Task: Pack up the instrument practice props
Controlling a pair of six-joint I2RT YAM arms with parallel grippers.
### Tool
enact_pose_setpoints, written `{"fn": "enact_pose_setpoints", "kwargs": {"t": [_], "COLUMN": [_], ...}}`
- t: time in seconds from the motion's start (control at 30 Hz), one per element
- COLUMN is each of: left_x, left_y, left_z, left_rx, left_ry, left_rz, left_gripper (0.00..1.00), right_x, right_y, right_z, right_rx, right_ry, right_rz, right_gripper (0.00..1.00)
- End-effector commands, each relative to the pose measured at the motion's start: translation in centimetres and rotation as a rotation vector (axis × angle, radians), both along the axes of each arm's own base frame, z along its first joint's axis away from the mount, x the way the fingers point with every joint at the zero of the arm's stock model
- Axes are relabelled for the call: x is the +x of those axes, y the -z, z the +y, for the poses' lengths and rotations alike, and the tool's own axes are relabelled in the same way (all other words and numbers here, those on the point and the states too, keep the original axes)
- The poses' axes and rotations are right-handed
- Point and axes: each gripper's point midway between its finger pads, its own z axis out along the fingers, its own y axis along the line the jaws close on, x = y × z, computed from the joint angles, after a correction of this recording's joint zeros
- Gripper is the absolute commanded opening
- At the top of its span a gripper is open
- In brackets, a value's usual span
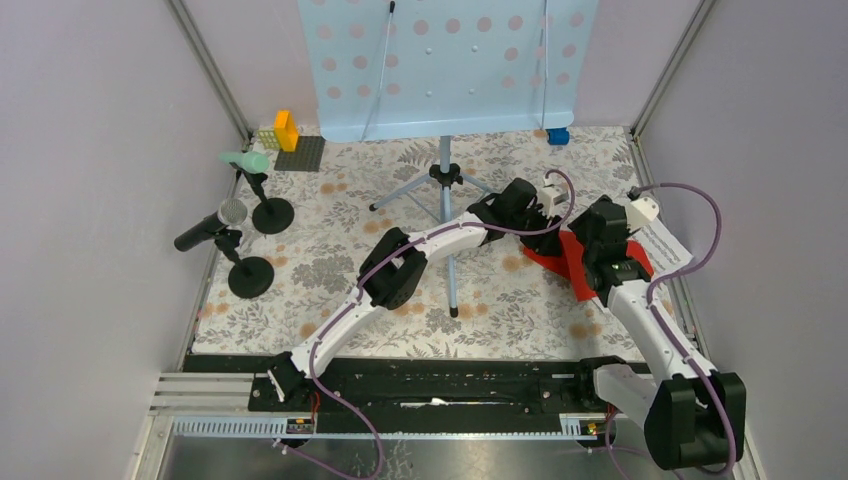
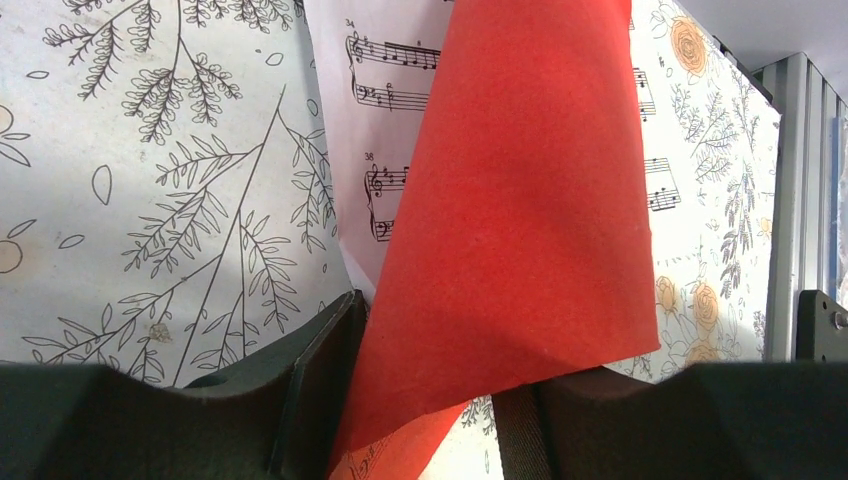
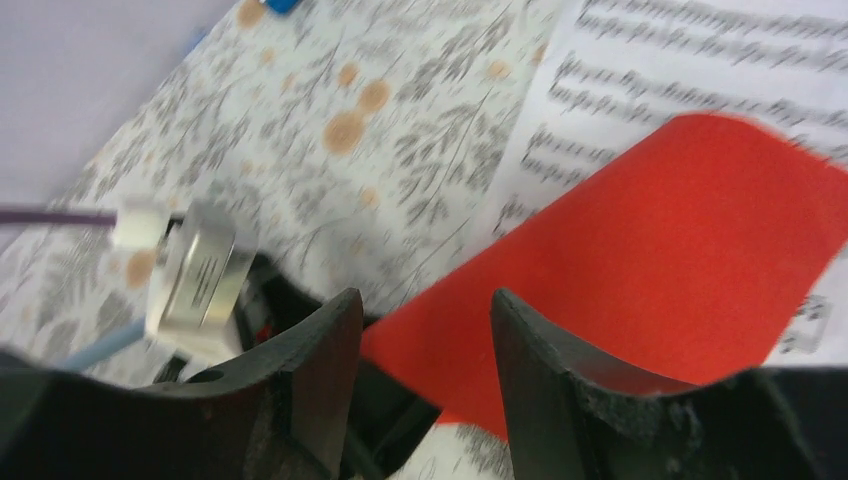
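Observation:
The red music sheet lies curled on the floral table at the right, over a white music sheet. My left gripper stands open around the red sheet's lower corner, which rests against the left finger. My right gripper hovers open just short of the red sheet, with nothing between its fingers. The pale blue rack stands on its tripod at the back. At the left, a mint-green microphone and a black microphone rest on round-based holders.
A small blue cylinder-like object sits behind the rack's right corner. Yellow and orange bricks stand on a grey plate at the back left. Side walls and metal frame rails enclose the table. The two arms work close together at the right.

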Motion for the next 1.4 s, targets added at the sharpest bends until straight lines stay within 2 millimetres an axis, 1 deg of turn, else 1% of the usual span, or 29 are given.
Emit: {"fn": "enact_pose_setpoints", "kwargs": {"t": [0.0,0.07,0.1,0.13,0.2,0.27,0.33,0.4,0.5,0.57,0.63,0.7,0.8,0.9,1.0,1.03,1.17,1.37], "left_x": [-0.1,-0.1,-0.1,-0.1,-0.1,-0.1,-0.1,-0.1,-0.2,-0.2,-0.2,-0.4,-0.8,-1.2,-1.4,-1.5,-1.8,-2.4], "left_y": [-1.9,-1.7,-1.6,-1.4,-1.2,-1.0,-1.0,-1.0,-1.1,-1.1,-1.1,-1.1,-0.9,-0.8,-0.5,-0.5,-0.2,0.1], "left_z": [-0.9,-0.8,-0.8,-0.8,-0.7,-0.7,-0.7,-0.8,-0.8,-0.8,-0.8,-0.9,-1.0,-1.2,-1.2,-1.2,-1.2,-1.3], "left_rx": [-0.056,-0.053,-0.051,-0.049,-0.044,-0.040,-0.042,-0.044,-0.046,-0.046,-0.048,-0.049,-0.045,-0.036,-0.027,-0.025,-0.022,-0.012], "left_ry": [0.020,0.017,0.018,0.018,0.015,0.013,0.009,0.009,0.010,0.011,0.012,0.018,0.031,0.041,0.043,0.046,0.054,0.071], "left_rz": [-0.037,-0.033,-0.031,-0.030,-0.030,-0.031,-0.028,-0.024,-0.021,-0.022,-0.022,-0.024,-0.025,-0.034,-0.040,-0.038,-0.035,-0.046], "left_gripper": [0.50,0.49,0.48,0.47,0.43,0.38,0.29,0.23,0.16,0.14,0.14,0.14,0.14,0.14,0.14,0.14,0.13,0.13], "right_x": [-2.3,-4.4,-5.3,-6.5,-7.9,-8.9,-9.6,-9.8,-9.1,-8.6,-7.9,-7.2,-5.9,-4.7,-3.3,-2.7,-1.0,2.6], "right_y": [2.7,4.8,5.6,7.1,8.7,10.2,11.6,12.7,13.6,14.0,14.0,13.4,11.9,10.2,8.5,7.7,6.0,2.9], "right_z": [4.5,6.0,6.8,7.5,8.8,9.4,9.4,9.3,9.2,8.2,7.0,5.6,3.3,1.7,0.5,0.3,-0.9,-2.7], "right_rx": [0.175,0.264,0.311,0.364,0.448,0.506,0.526,0.533,0.537,0.503,0.460,0.402,0.310,0.237,0.176,0.159,0.091,-0.037], "right_ry": [-0.203,-0.244,-0.266,-0.278,-0.304,-0.309,-0.288,-0.267,-0.244,-0.191,-0.139,-0.083,0.000,0.058,0.100,0.108,0.153,0.198], "right_rz": [0.062,0.106,0.114,0.136,0.148,0.160,0.181,0.205,0.214,0.215,0.202,0.172,0.117,0.078,0.053,0.038,0.023,0.015], "right_gripper": [0.56,0.51,0.48,0.43,0.31,0.23,0.18,0.13,0.09,0.07,0.06,0.06,0.07,0.08,0.09,0.09,0.11,0.13]}}
